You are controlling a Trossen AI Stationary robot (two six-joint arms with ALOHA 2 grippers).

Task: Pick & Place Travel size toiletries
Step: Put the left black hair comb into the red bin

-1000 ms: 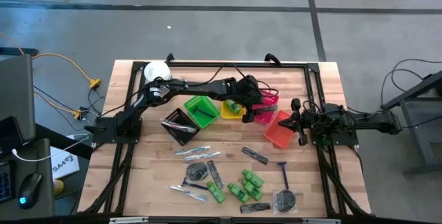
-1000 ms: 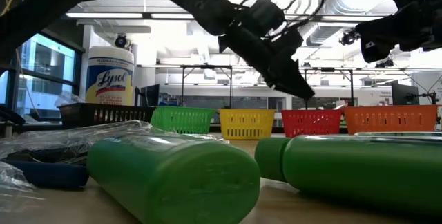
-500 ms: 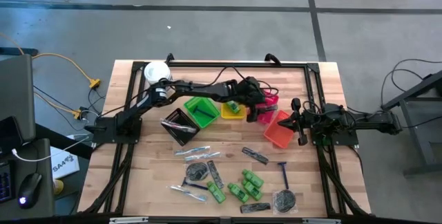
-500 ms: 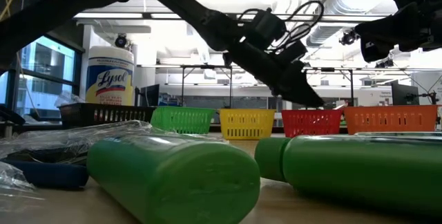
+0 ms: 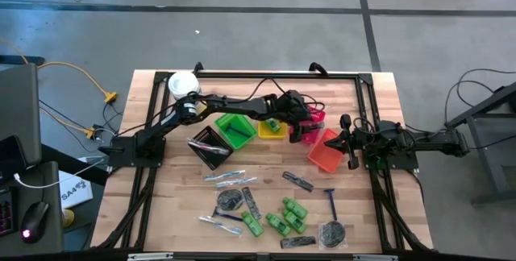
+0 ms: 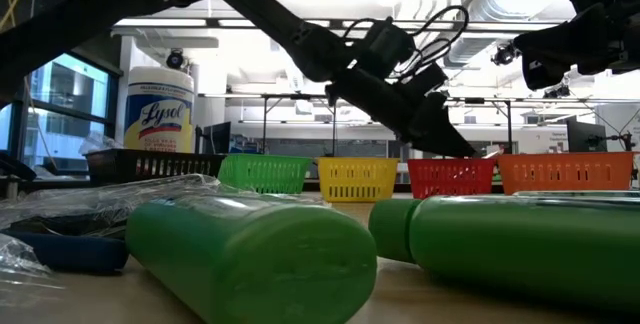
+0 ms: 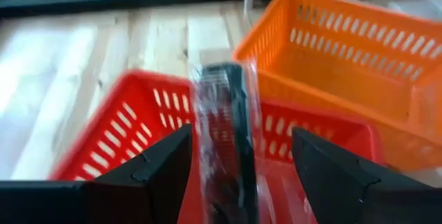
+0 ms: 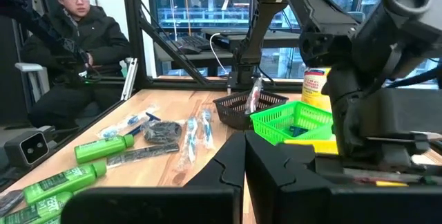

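The left gripper (image 7: 238,175), fingers spread wide, hangs over the red basket (image 7: 131,124) with a wrapped comb (image 7: 224,134) between them. The comb may tip over the rim toward the orange basket (image 7: 345,51). The right gripper (image 5: 345,142), closed and empty, waits near the table's right edge.

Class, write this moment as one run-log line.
left end effector: open, wrapped comb between fingers, over red basket | right end effector: shut, waiting

Two dark jointed arms — black cables looped, matte black fingers (image 7: 155,175).

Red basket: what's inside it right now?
A clear-wrapped dark comb stands in the red basket, between the open left gripper's fingers. The basket floor beneath is partly covered from view.
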